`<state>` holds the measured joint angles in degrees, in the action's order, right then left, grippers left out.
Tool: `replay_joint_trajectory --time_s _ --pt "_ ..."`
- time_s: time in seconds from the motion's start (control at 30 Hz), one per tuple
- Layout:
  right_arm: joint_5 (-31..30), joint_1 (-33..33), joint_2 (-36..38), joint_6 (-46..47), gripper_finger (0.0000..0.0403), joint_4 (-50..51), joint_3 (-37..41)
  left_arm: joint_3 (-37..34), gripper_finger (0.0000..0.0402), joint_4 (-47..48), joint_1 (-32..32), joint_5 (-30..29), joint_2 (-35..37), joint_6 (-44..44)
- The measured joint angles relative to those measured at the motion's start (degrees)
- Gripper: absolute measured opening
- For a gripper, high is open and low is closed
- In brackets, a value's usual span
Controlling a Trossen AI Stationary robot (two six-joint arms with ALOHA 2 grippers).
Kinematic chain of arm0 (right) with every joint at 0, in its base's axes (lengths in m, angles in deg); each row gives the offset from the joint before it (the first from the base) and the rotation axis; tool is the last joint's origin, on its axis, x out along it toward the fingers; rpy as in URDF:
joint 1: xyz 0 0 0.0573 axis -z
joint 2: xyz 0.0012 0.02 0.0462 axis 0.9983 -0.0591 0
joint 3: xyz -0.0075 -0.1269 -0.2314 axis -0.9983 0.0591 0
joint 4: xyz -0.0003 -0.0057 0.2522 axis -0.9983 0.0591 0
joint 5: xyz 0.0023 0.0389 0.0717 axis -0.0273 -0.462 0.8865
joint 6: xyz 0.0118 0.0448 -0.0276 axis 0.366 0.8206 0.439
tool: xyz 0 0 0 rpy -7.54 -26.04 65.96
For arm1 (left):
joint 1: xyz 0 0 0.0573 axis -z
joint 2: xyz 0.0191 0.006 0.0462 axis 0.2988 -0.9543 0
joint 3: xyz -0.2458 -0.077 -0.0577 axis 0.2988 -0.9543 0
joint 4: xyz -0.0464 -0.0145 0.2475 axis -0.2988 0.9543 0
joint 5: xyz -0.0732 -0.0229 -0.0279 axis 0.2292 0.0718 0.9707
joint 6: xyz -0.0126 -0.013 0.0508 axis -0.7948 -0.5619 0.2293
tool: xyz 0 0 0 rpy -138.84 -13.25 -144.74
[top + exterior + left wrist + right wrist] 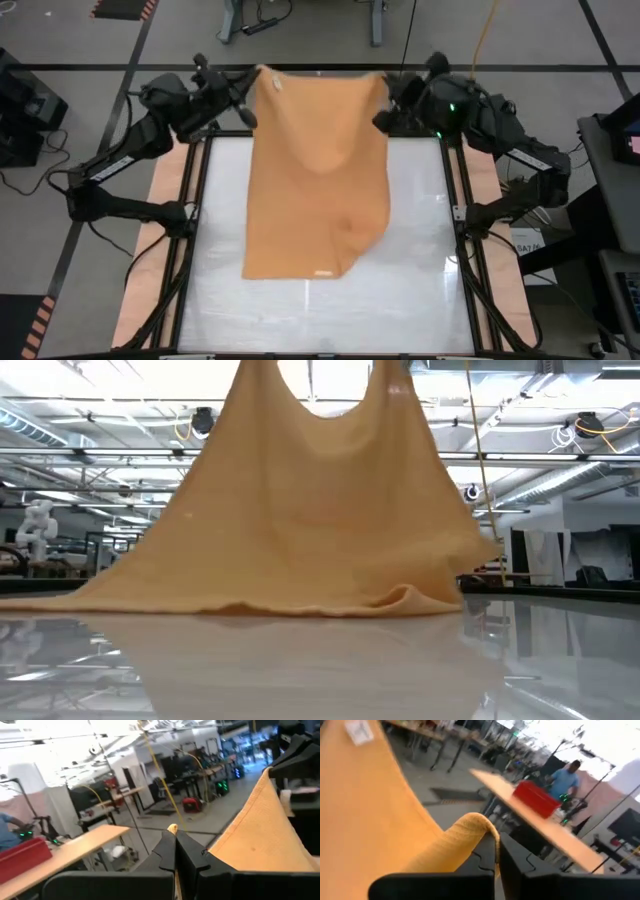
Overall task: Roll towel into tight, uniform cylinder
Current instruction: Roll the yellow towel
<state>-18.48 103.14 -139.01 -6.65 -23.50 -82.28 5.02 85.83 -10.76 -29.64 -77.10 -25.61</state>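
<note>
— How did the towel [318, 170] look?

— It was a plain orange-tan cloth, held up by its two far corners at the far edge of the table [420, 290]. From above it draped down from those corners and spread toward the near side, its lower part lying on the white tabletop. The near edge lay flat with a small white tag [322, 273] on it, and the right side had a soft fold where the cloth bunched. From the table-level camera it hung like a tent, wide at the bottom and narrow at the top, with a small ripple along the edge resting on the surface.

— And the grippers?

— The left gripper [248, 92] was at the far left corner of the table, its fingers [167, 851] pressed together on the towel's far left corner; a sliver of cloth showed between the tips in its wrist camera. The right gripper [385, 100] was at the far right corner, fingers [512, 851] likewise clamped on the other top corner, where the cloth curled over them in a rolled hem. A second white tag [359, 731] showed near the top edge in that view
</note>
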Motion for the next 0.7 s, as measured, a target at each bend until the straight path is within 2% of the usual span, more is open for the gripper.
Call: replay_joint_trajectory --time_s 0.13,0.3,0.43,0.57,0.63,0.7 --pt "7.3 3.9 -1.5 2.8 0.0 -2.2 0.0 -0.1 0.0001 0.0 -2.6 5.8 -0.6 -2.9" --pt "15.5 2.9 -1.2 9.6 0.0 9.7 0.0 -0.1 0.0001 6.8 -2.0 15.4 1.1 -5.0" --pt "22.5 -0.1 -1.1 12.6 0.0 14.2 0.0 -0.1 0.0001 10.0 0.3 25.9 2.5 -7.6" --pt "30.6 -4.3 1.1 15.9 0.0 14.1 0.1 -0.1 0.0001 8.0 4.1 38.4 5.0 -11.6" --pt "33.2 -7.1 3.0 17.4 0.0 12.9 0.1 -0.1 0.0001 4.9 6.7 42.2 6.3 -13.5" --pt "33.9 -10.3 5.1 18.5 0.0 9.8 0.1 -0.1 0.0001 0.3 9.9 43.2 7.4 -15.7"
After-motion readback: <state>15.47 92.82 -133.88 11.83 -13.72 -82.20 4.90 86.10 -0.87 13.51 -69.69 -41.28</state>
